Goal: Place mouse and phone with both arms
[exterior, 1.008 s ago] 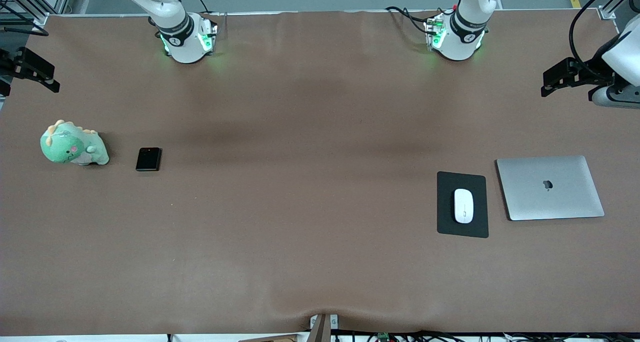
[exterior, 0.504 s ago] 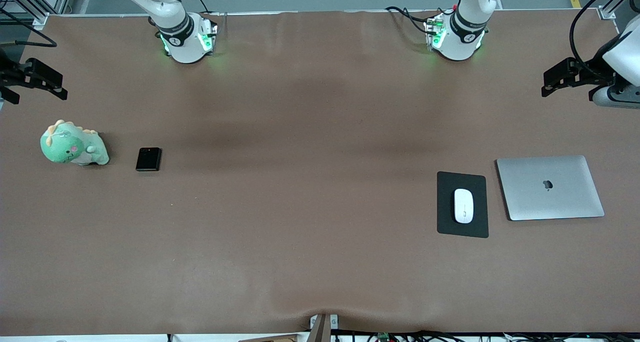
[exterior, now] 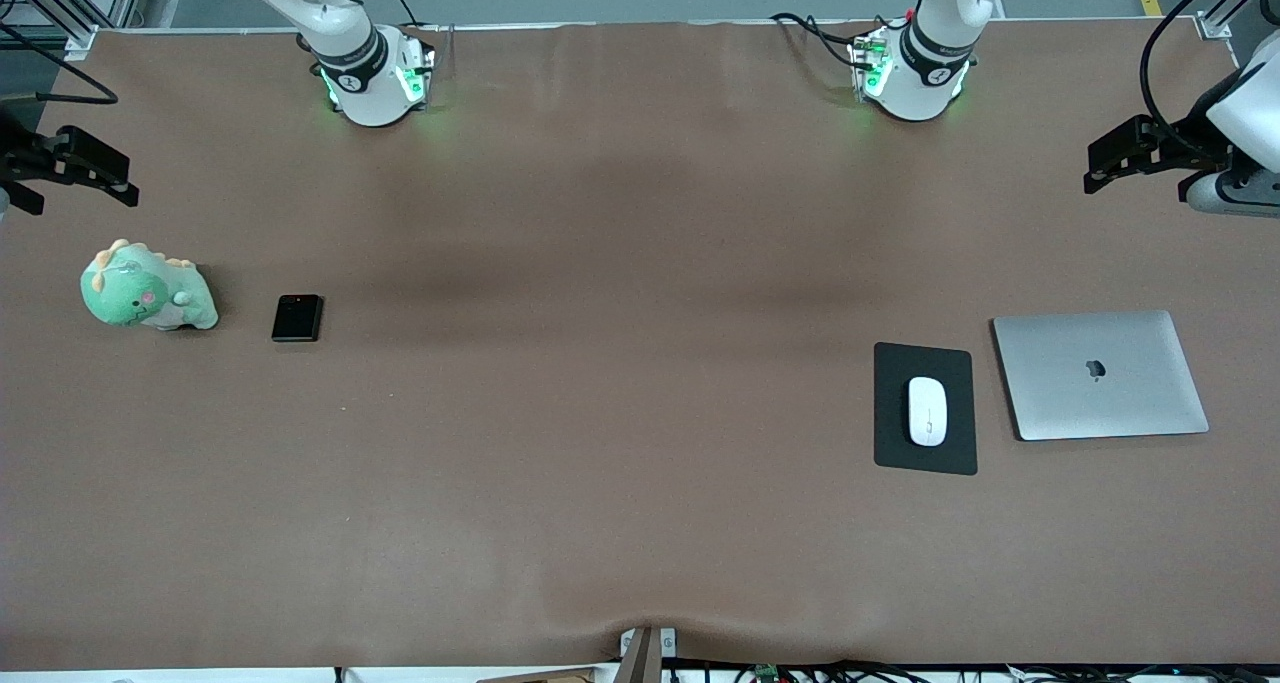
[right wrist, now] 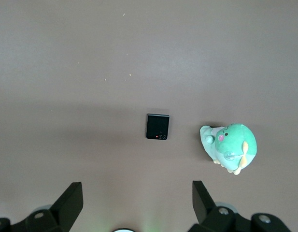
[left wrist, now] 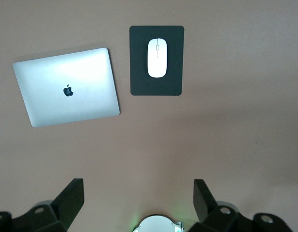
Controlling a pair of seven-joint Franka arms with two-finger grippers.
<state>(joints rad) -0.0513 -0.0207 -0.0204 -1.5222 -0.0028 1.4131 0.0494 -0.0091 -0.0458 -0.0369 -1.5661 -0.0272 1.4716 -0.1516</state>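
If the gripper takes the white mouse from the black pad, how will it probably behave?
The mouse looks smooth and glossy with a rounded top, so it may slip between the fingers. It seems rigid and probably light. It lies flat on the black pad, so it should slide rather than tip if pushed.

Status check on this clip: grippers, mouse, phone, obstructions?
Left gripper and right gripper open, high over table. Mouse on black pad; phone beside plush dinosaur. Neither grasped, nothing blocking.
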